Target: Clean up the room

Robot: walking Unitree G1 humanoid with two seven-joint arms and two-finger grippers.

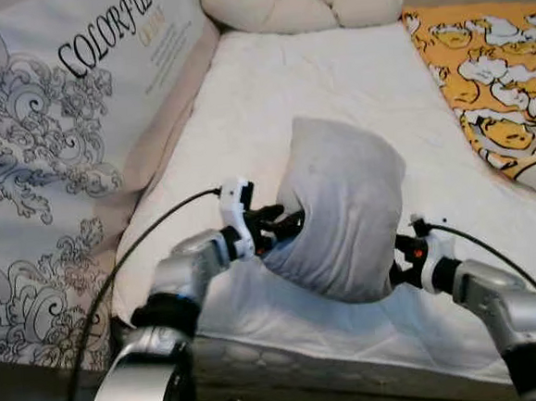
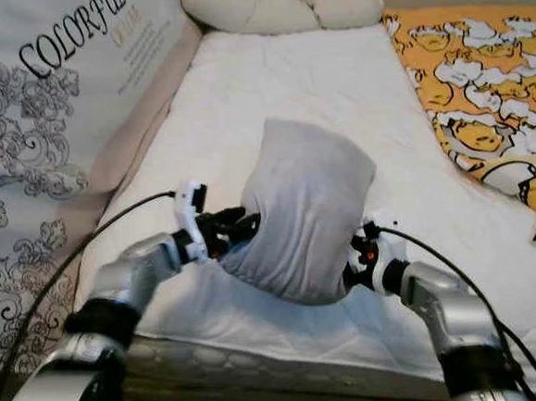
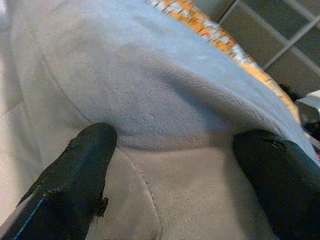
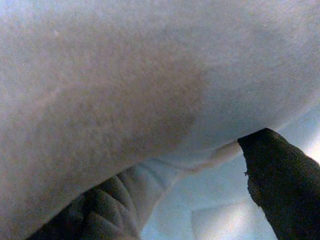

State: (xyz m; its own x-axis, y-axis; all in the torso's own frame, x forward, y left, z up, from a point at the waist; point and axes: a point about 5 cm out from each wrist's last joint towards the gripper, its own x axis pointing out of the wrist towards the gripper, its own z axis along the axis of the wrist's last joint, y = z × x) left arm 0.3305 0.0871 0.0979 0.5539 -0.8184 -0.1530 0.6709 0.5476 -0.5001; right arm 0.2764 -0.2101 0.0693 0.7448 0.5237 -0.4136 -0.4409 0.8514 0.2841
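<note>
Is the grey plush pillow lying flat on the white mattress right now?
No: the grey plush pillow stands upright above the white mattress, pressed between the left gripper and the right gripper.

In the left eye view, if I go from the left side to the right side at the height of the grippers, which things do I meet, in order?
Patterned grey-and-white printed board leaning beside the bed → left gripper → soft grey plush pillow held between the two grippers → right gripper → white quilted mattress.

One grey pillow [image 1: 343, 208], one white mattress [image 1: 334, 93], one orange blanket [image 1: 491, 81], one cream bolster [image 1: 299, 8], one printed cushion [image 1: 57, 115], two grippers.
</note>
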